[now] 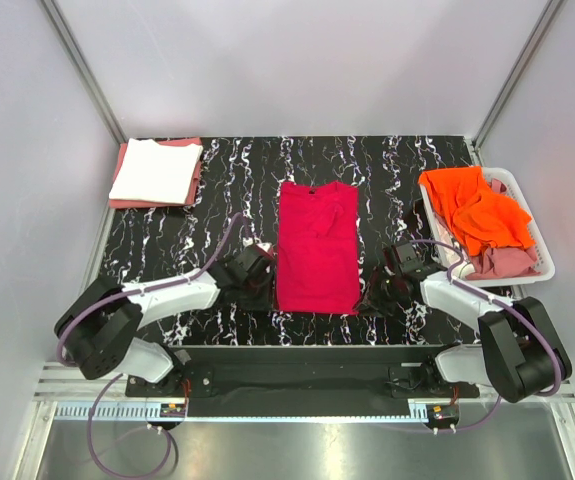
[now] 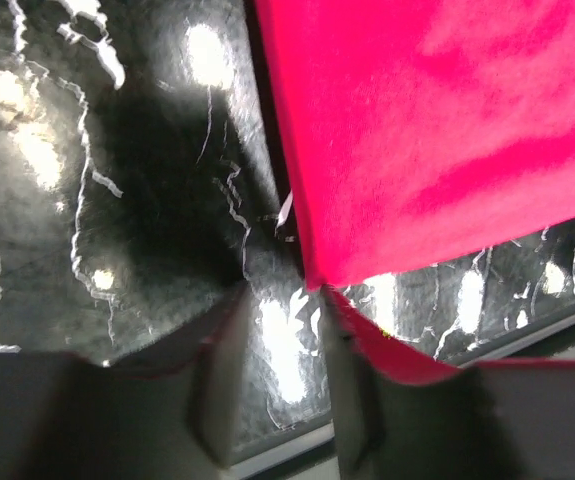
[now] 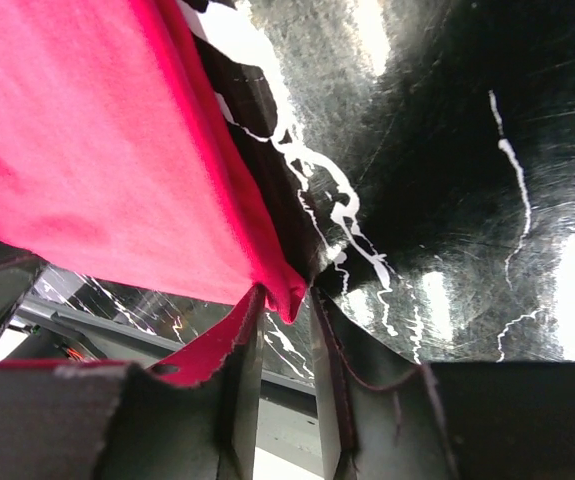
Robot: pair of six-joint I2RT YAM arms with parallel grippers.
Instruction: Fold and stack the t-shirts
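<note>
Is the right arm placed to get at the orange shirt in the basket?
Probably yes: the orange shirt lies uncovered on top in the basket, close beside the right gripper.

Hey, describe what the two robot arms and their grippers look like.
The left arm and right arm have white shells between bulky black joints, and a purple cable trails along each. The left gripper and right gripper are black, with flat dark grey fingers.

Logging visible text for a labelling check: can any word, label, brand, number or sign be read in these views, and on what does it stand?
None can be read.
The red t-shirt, the folded pile and the white basket show no print.
The small tags by the arm bases are too small to read.
</note>
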